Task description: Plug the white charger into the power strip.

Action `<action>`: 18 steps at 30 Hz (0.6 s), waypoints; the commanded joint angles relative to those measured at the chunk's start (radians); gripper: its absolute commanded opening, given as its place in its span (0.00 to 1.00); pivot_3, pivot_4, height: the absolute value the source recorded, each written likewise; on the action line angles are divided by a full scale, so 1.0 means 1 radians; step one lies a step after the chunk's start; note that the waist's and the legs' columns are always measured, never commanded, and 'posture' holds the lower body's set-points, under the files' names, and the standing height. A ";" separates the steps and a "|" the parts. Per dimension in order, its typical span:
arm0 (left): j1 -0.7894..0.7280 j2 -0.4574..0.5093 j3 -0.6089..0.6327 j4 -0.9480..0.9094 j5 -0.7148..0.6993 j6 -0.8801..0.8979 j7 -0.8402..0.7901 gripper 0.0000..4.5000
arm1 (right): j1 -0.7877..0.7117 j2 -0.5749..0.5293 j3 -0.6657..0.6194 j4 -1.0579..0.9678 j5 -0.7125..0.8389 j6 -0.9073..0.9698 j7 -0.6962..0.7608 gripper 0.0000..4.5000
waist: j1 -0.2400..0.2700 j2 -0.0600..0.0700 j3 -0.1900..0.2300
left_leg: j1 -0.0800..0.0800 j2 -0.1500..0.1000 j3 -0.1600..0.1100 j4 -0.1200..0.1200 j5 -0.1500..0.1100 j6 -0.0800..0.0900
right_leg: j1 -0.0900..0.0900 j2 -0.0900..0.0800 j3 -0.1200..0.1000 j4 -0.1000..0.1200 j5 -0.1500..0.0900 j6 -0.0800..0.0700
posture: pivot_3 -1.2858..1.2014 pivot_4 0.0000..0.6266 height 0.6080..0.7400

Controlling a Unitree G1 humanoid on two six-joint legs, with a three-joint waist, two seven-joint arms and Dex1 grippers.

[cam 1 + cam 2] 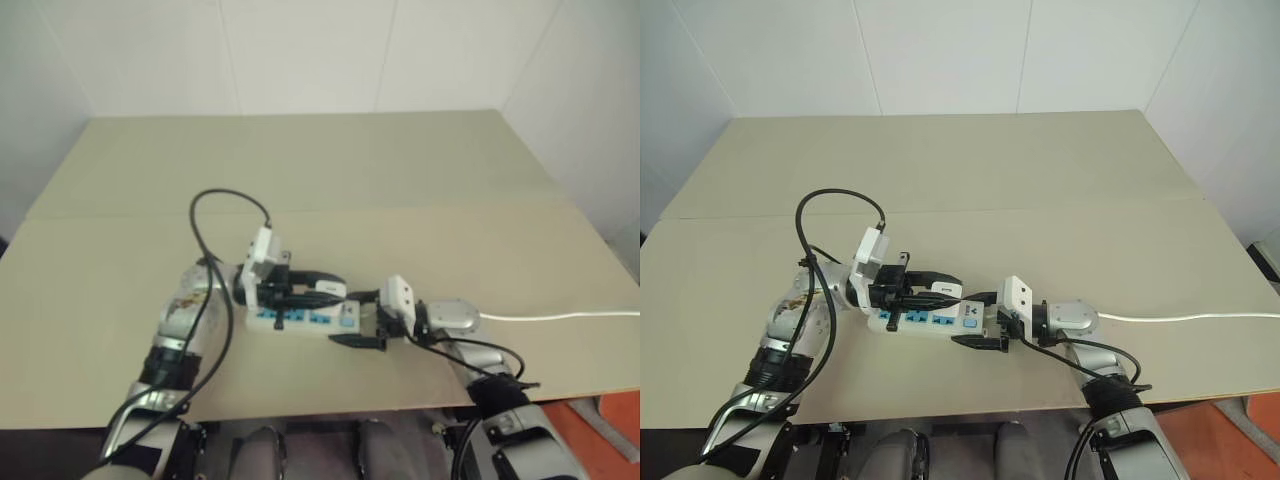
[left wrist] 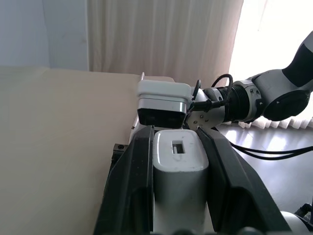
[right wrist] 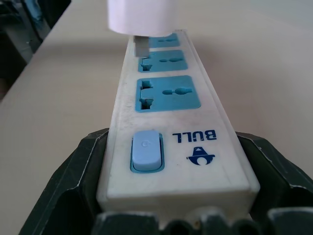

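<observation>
On the beige tabletop point(image 1: 400, 170), the left end effector point(image 2: 178, 147) is clamped on the white charger point(image 2: 179, 161), holding it just above the blue sockets of the power strip point(image 3: 168, 127), its prongs clear of the sockets. The right end effector point(image 1: 366, 320) grips the strip's switch end; the thin white cord point(image 1: 560, 317) runs right

White charger point(image 3: 140, 15): upper body cut off by the right wrist view's edge; prong tips hang in the air above the blue socket faces; in the left wrist view its prong side is hidden between the black fingers point(image 2: 134, 186). Power strip point(image 3: 166, 122): far end blurred and hidden behind the charger; switch end partly hidden in the right gripper point(image 1: 365, 320); thin white cord point(image 1: 560, 316) cut off at the head view's edge.
</observation>
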 commanded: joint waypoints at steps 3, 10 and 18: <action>-0.005 0.026 0.020 -0.021 -0.025 -0.030 -0.003 0.23 | -0.015 -0.011 0.010 0.024 0.016 -0.010 0.069 0.76 | 0.001 0.000 0.000 | 0.000 0.000 0.000 0.000 0.000 0.000 | 0.000 0.000 0.000 0.000 0.000 0.000 | 0.52 0.24 1.00; 0.057 0.056 0.005 -0.039 -0.018 -0.059 -0.016 0.23 | -0.030 0.004 0.009 0.044 0.015 -0.018 0.079 0.76 | 0.000 0.000 0.000 | 0.001 0.000 0.000 0.000 0.000 0.000 | 0.000 0.000 0.000 0.000 0.000 0.000 | 0.52 0.24 1.00; 0.072 0.034 0.004 -0.026 -0.027 -0.095 -0.008 0.23 | -0.027 0.008 0.009 0.043 0.007 -0.023 0.077 0.76 | 0.001 0.000 0.000 | 0.001 0.000 0.000 0.000 0.000 0.000 | 0.000 0.000 0.000 0.000 0.000 0.000 | 0.52 0.24 1.00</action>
